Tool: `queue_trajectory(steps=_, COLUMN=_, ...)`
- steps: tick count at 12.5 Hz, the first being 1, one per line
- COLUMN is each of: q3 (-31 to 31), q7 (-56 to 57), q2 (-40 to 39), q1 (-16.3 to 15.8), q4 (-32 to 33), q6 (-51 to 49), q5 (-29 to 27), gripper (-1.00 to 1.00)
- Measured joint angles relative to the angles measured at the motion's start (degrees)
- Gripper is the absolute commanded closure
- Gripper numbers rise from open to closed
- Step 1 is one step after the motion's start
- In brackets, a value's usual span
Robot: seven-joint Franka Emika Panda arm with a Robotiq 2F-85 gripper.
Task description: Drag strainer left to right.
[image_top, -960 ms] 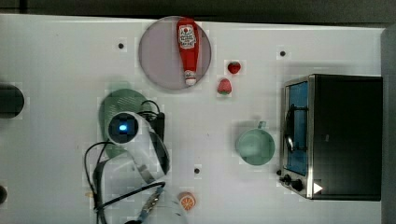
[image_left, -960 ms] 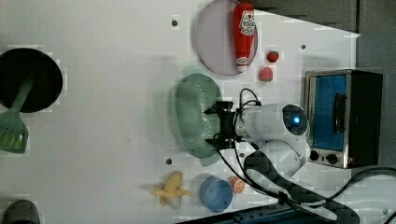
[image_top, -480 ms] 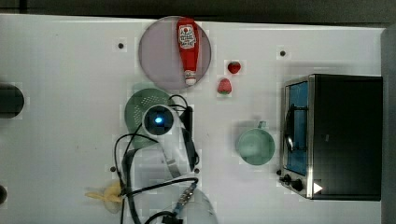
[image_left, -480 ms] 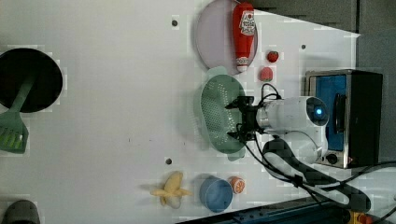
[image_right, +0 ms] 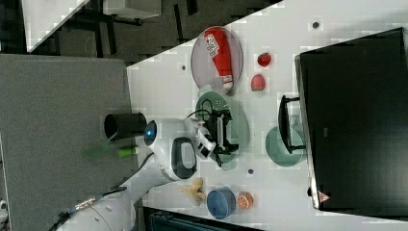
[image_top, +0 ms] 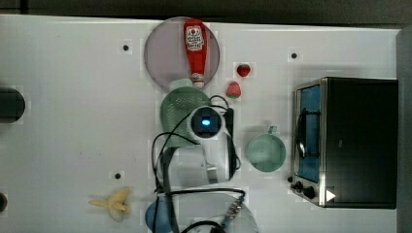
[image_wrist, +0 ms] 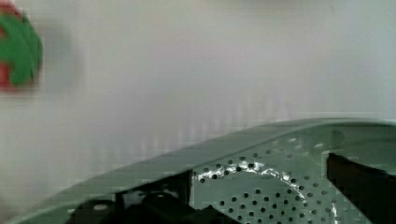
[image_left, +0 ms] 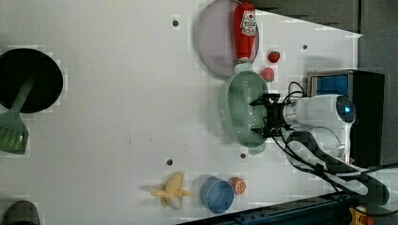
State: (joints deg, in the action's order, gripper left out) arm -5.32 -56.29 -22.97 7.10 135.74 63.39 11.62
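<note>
Two strawberries (image_top: 243, 70), one strainer (image_top: 180, 108), one cup (image_top: 266, 152).

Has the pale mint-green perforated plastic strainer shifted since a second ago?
Yes. In the top view the pale mint-green perforated plastic strainer has slid toward the top view's right, from left of the lilac round plate to directly below it, nearer the green cup.

In the top view, the plate (image_top: 165, 53) sits at the table's (image_top: 73, 121) far edge with the ketchup bottle (image_top: 195, 51) lying on it. The strainer (image_top: 177, 109) lies just in front of the plate, its tab touching the rim. Two strawberries (image_top: 233, 89) lie to the top view's right of the bottle. The cup (image_top: 266, 152) stands between strainer and oven (image_top: 359, 141). The banana (image_top: 114, 204) lies near the front edge.
</note>
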Motion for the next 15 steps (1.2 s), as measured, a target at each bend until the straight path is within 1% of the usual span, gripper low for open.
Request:
queue_trajectory(steps=2, q3=2.78, q7=2.04, q2=-0.2, q1=0.72, q4=0.0, q6=-0.17, q5=0.69, gripper=-1.0)
queue_trajectory(steps=4, q3=3.28, q7=3.36, q2=-0.38, q1=2.14, q4=0.56, q6=-0.34, q5=0.73, gripper=-1.0)
queue_trajectory(steps=7, q3=4.82, q7=6.27, q2=-0.18, q1=1.69, q4=0.34, q6=0.67, q5=-0.45, gripper=-1.0)
queue_trajectory(steps=10, q3=6.23, q7=7.55, q2=0.15, q1=1.65, q4=0.34, q6=1.06, q5=-0.22, gripper=-1.0)
queue_trajectory(steps=11, q3=6.62, q7=7.72, q2=0.2, q1=1.77, q4=0.56, q6=1.06, q5=0.2, gripper=-1.0)
queue_trajectory(steps=14, q3=7.06, q7=8.81, q2=0.32, q1=2.04, q4=0.34, q6=-0.95, q5=-0.87, gripper=-1.0)
queue_trajectory(steps=15, q3=6.46, q7=9.96, q2=1.23, q1=2.52, q4=1.01, q6=-1.12, q5=-0.84, gripper=-1.0)
